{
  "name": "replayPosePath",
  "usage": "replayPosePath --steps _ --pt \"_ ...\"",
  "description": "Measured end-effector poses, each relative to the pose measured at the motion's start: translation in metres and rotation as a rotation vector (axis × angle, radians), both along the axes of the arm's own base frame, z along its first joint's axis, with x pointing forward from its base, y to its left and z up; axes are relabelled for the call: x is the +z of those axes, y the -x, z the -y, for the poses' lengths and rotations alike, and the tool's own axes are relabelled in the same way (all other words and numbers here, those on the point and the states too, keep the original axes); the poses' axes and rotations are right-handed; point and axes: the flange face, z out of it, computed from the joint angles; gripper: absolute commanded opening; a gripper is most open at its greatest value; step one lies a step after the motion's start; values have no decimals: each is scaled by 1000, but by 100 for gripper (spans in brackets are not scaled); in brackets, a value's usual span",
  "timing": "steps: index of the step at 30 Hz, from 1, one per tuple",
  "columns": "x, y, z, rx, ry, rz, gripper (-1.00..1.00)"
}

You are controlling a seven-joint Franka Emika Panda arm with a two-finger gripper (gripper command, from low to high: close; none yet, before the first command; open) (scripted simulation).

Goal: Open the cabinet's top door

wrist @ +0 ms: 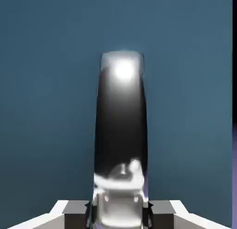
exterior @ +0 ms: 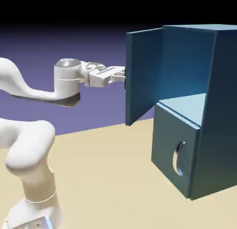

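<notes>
The teal-blue cabinet (exterior: pixel 217 98) stands at the right of the exterior view. Its top door (exterior: pixel 143 75) is swung wide open toward the arm, and the pale blue inside shows behind it. My gripper (exterior: pixel 124 77) reaches level from the left and meets the door's outer face, where its handle is hidden in this view. In the hand view the curved silver handle (wrist: pixel 121 126) rises large between my two fingertips (wrist: pixel 69 209), which are shut on its lower end against the blue door panel (wrist: pixel 46 84).
The lower panel (exterior: pixel 173 149) stays closed, with its own silver handle (exterior: pixel 178 157) facing the tan table (exterior: pixel 106 177). The white arm (exterior: pixel 28 154) rises from the lower left.
</notes>
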Motion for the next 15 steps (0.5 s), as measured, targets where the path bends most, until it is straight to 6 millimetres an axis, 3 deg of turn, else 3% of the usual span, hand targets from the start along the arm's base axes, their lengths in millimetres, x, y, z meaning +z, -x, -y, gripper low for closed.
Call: replayPosePath --steps 8,15 --pt "0 -1 -59 -210 -3 1 -100" --pt "0 -13 -115 -413 -4 2 -100"
